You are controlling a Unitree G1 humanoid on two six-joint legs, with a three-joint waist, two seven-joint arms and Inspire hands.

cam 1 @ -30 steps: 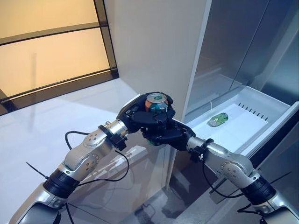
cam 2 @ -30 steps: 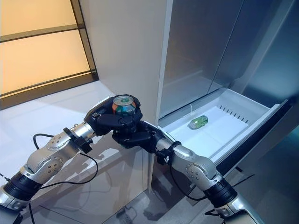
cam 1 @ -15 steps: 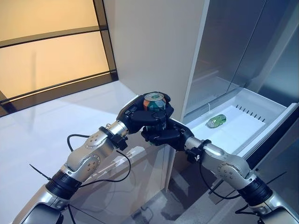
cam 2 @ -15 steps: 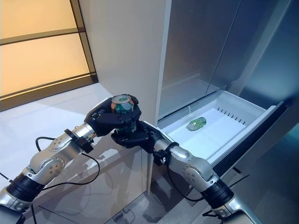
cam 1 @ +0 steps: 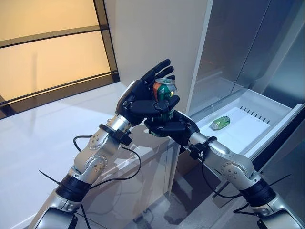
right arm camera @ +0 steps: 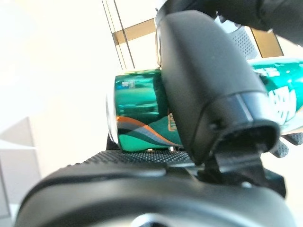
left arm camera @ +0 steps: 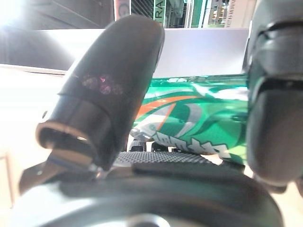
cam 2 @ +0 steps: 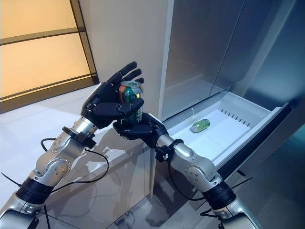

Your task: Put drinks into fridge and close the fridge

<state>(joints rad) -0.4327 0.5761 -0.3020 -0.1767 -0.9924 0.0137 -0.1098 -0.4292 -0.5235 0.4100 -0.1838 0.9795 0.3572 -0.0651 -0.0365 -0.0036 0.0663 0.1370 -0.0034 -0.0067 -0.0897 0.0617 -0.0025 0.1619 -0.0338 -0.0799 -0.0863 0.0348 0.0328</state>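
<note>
Light is soft and even in the head views, with a warm glow on the amber wall panels [cam 1: 52,57] and cooler grey sheen inside the fridge [cam 1: 248,52]. The glossy white counter [cam 1: 43,138] carries pale reflections. Both wrist views are blown out to white behind the can [left arm camera: 199,118], whose metal glints, and the nearest fingers [left arm camera: 109,90] are blurred

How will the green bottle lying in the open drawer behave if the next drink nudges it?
The bottle lies on its side on the drawer's smooth white floor, so it would probably roll. It looks small and plastic, so it is likely light and easily shoved. Nothing nearby seems set to stop it.
</note>
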